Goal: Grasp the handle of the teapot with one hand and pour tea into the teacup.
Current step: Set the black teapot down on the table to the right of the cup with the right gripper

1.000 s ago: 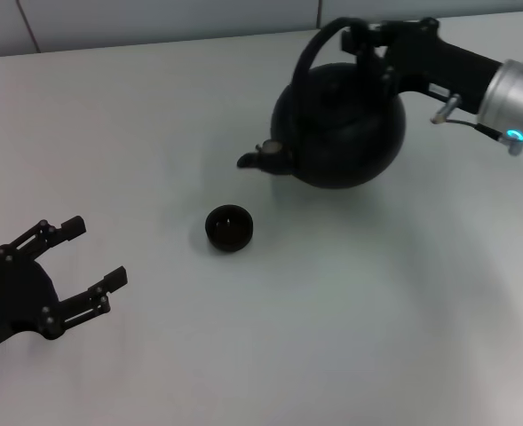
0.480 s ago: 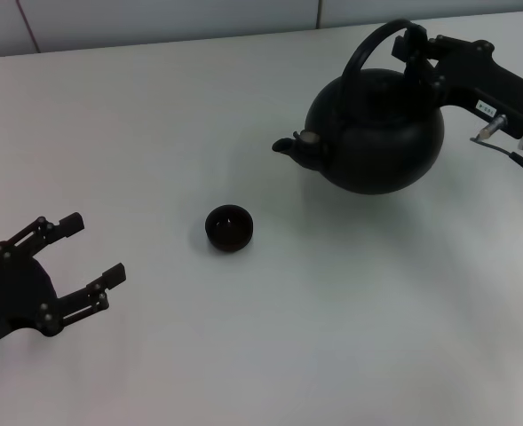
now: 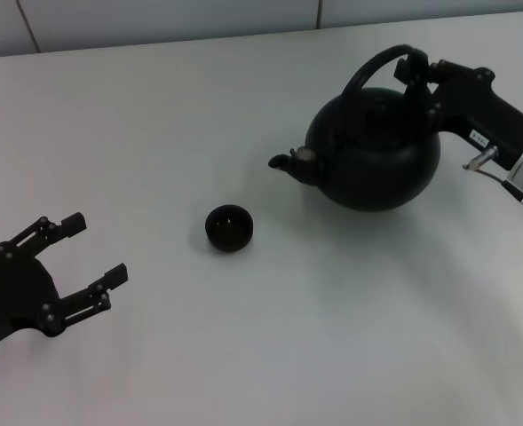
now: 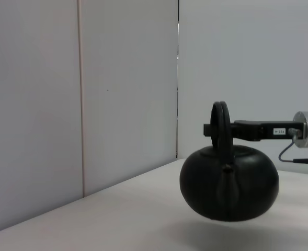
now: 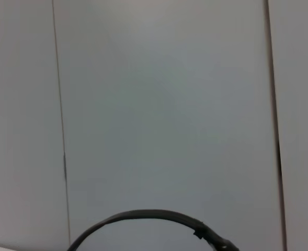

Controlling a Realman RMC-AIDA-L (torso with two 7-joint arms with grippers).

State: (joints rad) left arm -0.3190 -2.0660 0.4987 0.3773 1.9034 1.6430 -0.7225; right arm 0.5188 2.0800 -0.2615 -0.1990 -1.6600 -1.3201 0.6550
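Bare table (image 3: 270, 346) all round teacup (image 3: 229, 227); teapot (image 3: 374, 153) well apart, only obstacle.

We see bright, even light from above. The white table (image 3: 154, 115) has no glare. A soft, faint shadow lies under the teapot (image 3: 376, 155). The wall (image 5: 159, 104) looks a little gray and dim.
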